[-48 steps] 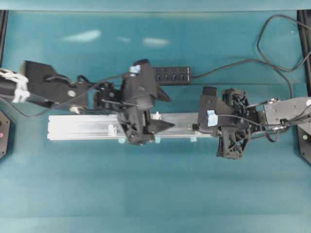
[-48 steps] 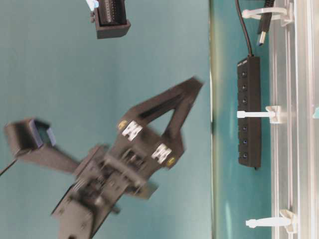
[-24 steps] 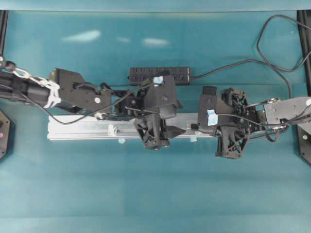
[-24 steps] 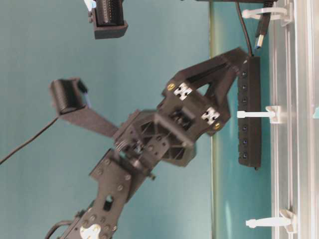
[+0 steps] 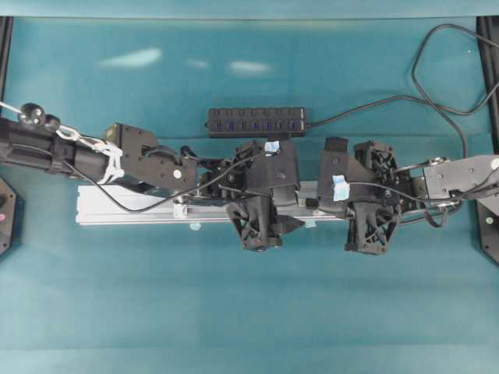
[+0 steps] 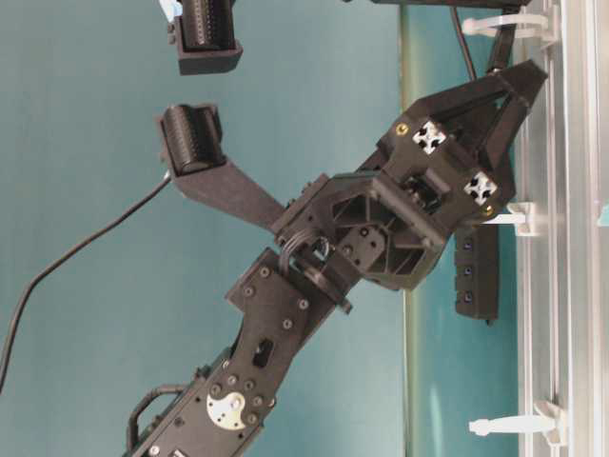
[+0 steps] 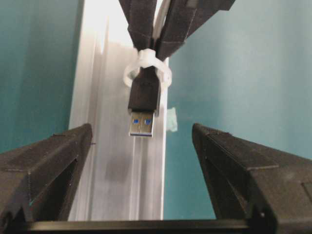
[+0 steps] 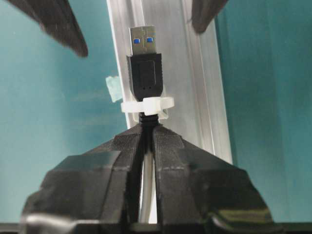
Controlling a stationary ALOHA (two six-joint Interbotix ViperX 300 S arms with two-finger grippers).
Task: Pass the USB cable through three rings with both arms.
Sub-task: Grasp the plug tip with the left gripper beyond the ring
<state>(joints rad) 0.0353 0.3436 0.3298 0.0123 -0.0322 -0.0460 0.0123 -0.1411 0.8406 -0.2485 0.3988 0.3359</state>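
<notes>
The USB cable's black plug (image 7: pixel 143 105) pokes through one whitish ring (image 7: pixel 146 68) on the silver rail (image 7: pixel 122 185). My right gripper (image 8: pixel 146 129) is shut on the USB cable just behind that ring (image 8: pixel 147 105), with the plug (image 8: pixel 144 63) beyond it. My left gripper (image 7: pixel 142 146) faces the plug, open, with its fingers (image 7: pixel 48 165) wide on either side and short of the metal tip. Overhead, the left gripper (image 5: pixel 299 210) and right gripper (image 5: pixel 312 204) meet over the rail (image 5: pixel 125 204). The table-level view shows three rings (image 6: pixel 504 24), (image 6: pixel 495 219), (image 6: pixel 514 424).
A black multi-port hub (image 5: pixel 256 121) lies behind the rail, and its cable (image 5: pixel 437 78) loops to the back right. Small pale-blue tape tabs (image 7: pixel 171 119) sit at the rail's edge. Another ring (image 5: pixel 179 209) stands on the rail's left part.
My left arm has swung right along the rail and come down, bringing its open jaws up to the plug. The right gripper and the cable have stayed put.
</notes>
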